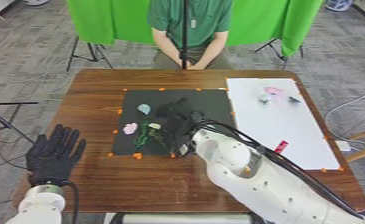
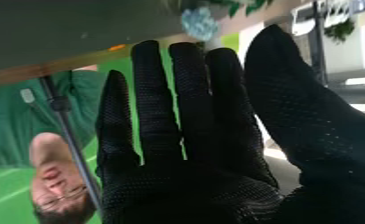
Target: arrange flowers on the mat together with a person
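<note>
We log a brown table (image 1: 94, 187) under and all around the dark mat. White sheet (image 1: 307, 132): to the mat's right. Dark mat (image 1: 212, 100): our landmark, flat. Left hand (image 1: 52, 156): left of the mat, near its near corner, spread only slightly, nothing in it. Right hand (image 2: 187, 187): over the mat's right half, fingers long and straight, thumb wide, palm looks empty.

Task flowers, most on the mat's left half: green stems (image 1: 142, 140) run toward its near edge, with a blue flower (image 1: 144, 108) at their far end, a pink flower (image 1: 130, 128) nearer its left edge, and a white flower (image 1: 154, 126) a bit nearer its middle. Right of the mat, on the sheet's far part, we tag a pink bloom (image 1: 273, 90), a dark bloom (image 1: 294, 100) and a pale bloom (image 1: 265, 99).

Handling, our guess: all very light; stems bendy but firm enough to pinch, heads soft, easily crushed, leaves prone to snag. We'd grip mid-stem between thumb and fingers, lightly, off the petals. Thin stems may roll or slip against glove fabric.
</note>
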